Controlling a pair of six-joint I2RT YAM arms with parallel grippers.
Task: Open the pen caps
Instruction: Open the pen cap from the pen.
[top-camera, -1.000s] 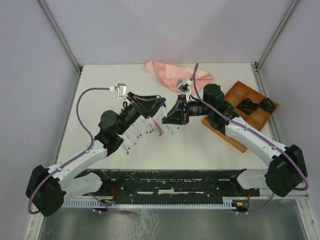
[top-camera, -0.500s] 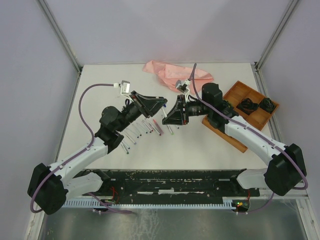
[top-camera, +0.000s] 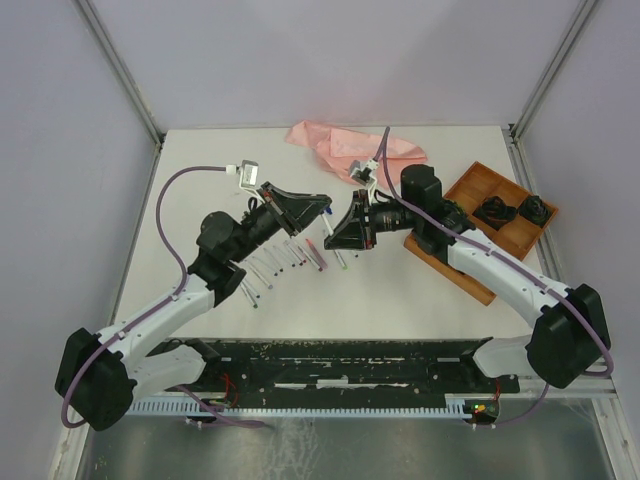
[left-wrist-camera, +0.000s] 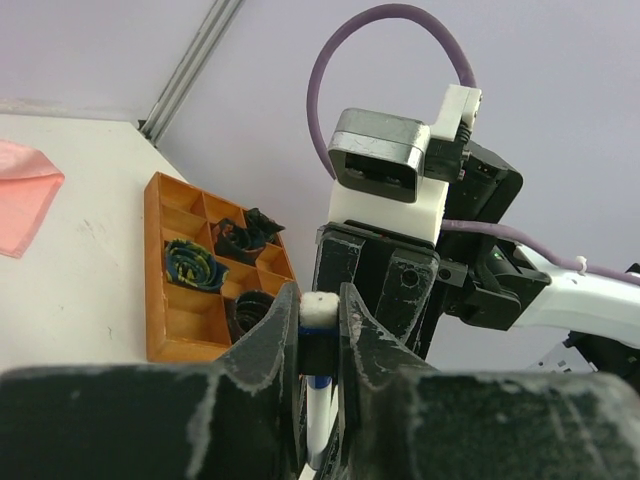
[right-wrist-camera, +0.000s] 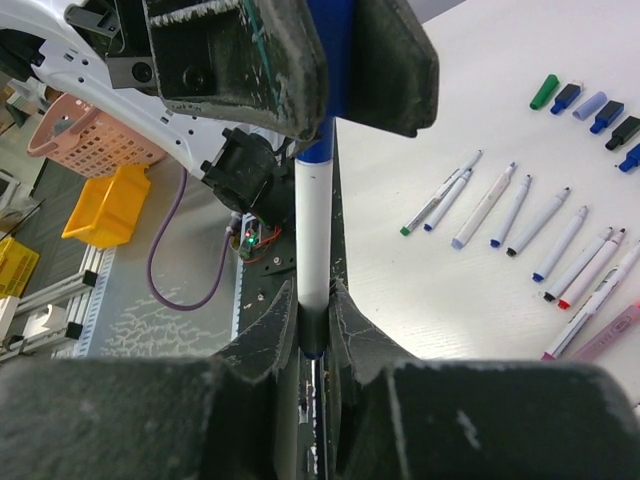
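1. Blue pen cap (right-wrist-camera: 330, 100) hangs in mid-air above the table (top-camera: 200, 160), between the two arms, seated on the end of a white pen barrel (right-wrist-camera: 312, 220).
2. Left gripper (left-wrist-camera: 320, 315) has its jaws pressed in on that cap from both sides. The right gripper (right-wrist-camera: 313, 305) is clamped on the barrel's other end, so the pen spans the gap between them.
3. Step in hand, by the look of it: the hold for uncapping is still being set, with cap and barrel each taken by one arm and the cap not yet off.
4. Next move calls for the right gripper to open and take a new grip on the barrel, nearer the cap, then for a straight pull apart along the pen's own line, both holds kept firm. A sideways tug could bend the barrel or let it slide between the pads.
5. Loose caps (right-wrist-camera: 590, 105) in green, navy, lilac and blue lie in a short line on the table, near a row of pens (right-wrist-camera: 520, 215) with bare tips, which suggests much of the job is done.
6. Wooden tray (top-camera: 462, 182) and pink bag (top-camera: 340, 145) sit well apart from the pens, at the far side.
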